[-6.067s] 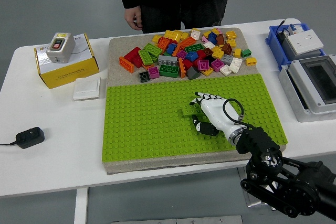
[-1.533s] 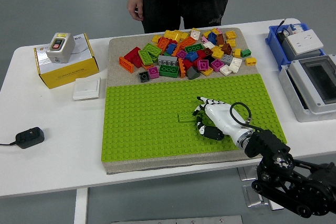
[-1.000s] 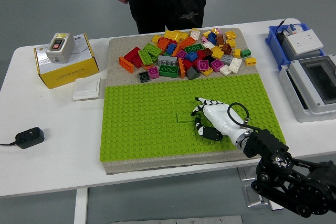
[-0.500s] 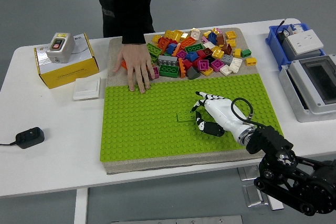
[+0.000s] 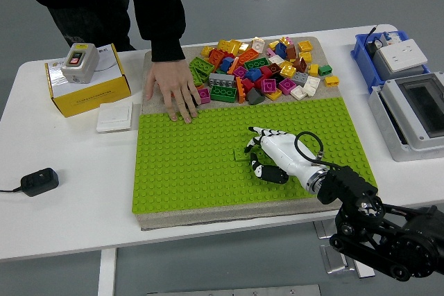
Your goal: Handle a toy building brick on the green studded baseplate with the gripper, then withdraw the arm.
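- The right hand (image 5: 267,154), white with black joints, is seen low over the green baseplate (image 5: 187,164), right of the plate's middle; its black arm (image 5: 374,223) enters from the lower right corner.
- A flat green brick (image 5: 243,154) lies on the baseplate studs at the hand's fingertips (image 5: 254,131). The fingers are curled down beside and partly over the brick; whether it is actually gripped cannot be told from this view.
- The left hand is not seen.
- A person in a black sleeve (image 5: 156,12) stands at the far left side of the worktop (image 5: 69,171). The person's hand (image 5: 173,88) is laid flat, fingers spread, on the beige mat (image 5: 149,67), its fingertips reaching the far edge of the baseplate.
- A loose pile of mixed bricks (image 5: 257,71) (yellow, red, orange, green, pink, grey, white) is spread over the mat behind the baseplate, just right of the person's hand.
- On the left of the worktop a yellow box (image 5: 87,91) is noted, with a grey switch unit (image 5: 78,62) on top; a white square plate (image 5: 114,117) lies just beside it.
- A black plug adapter (image 5: 38,181) rests near the left edge.
- At the right edge a blue bin (image 5: 364,50) holding a white socket (image 5: 400,55) is seen, with a grey enclosure (image 5: 413,112) in front of it.
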Available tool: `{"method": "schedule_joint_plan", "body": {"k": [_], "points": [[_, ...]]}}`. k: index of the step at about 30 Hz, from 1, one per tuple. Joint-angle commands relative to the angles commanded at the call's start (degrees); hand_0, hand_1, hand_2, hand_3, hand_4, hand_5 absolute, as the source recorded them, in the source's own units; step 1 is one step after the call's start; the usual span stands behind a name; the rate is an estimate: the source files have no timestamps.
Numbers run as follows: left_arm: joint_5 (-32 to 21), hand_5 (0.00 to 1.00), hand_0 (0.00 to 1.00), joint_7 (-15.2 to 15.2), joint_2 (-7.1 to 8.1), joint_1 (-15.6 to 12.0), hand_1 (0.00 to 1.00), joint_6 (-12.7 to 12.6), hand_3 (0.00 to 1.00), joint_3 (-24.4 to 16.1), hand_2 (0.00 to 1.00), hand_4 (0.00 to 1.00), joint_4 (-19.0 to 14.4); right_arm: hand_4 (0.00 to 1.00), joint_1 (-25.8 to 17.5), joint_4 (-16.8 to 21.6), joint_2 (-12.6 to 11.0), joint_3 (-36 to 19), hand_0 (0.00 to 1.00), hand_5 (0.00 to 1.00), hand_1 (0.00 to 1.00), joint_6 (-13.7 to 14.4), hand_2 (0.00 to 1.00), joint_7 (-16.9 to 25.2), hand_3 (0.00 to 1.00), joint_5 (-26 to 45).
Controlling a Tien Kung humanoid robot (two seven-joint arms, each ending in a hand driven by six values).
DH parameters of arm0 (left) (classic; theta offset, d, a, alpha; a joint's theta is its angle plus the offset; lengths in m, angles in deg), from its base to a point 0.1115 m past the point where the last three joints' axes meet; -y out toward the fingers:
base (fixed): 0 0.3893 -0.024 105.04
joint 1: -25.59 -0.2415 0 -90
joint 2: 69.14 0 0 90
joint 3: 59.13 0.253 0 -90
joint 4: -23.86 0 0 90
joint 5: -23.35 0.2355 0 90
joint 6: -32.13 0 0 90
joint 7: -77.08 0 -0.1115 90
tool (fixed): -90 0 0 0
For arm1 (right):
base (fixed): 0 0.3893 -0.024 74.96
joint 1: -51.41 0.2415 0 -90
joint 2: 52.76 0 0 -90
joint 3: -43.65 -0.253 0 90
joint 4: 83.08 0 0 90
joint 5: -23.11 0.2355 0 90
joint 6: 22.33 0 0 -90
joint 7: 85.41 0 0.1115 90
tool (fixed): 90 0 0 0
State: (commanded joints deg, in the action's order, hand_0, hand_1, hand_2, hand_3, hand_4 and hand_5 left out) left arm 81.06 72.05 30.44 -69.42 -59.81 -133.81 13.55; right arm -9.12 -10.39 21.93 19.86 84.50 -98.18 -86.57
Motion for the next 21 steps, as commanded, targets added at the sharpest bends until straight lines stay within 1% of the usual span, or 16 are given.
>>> {"method": "schedule_joint_plan", "body": {"k": [6,21], "points": [[0.02,0.422,0.682,0.0,0.01,0.08,0.689,0.03,0.733,0.02,0.665,0.416,0.0,0.225,0.25,-1.71,0.46,0.45,0.854,0.386,0.937,-0.56,0.981,-0.32,0.672,-0.27],[-0.08,0.421,0.682,0.05,0.01,0.22,0.689,0.04,0.734,0.06,0.663,0.416,0.0,0.217,0.43,-1.8,0.38,1.12,0.855,0.379,0.935,-1.61,0.977,-0.96,0.672,-0.96]]}}
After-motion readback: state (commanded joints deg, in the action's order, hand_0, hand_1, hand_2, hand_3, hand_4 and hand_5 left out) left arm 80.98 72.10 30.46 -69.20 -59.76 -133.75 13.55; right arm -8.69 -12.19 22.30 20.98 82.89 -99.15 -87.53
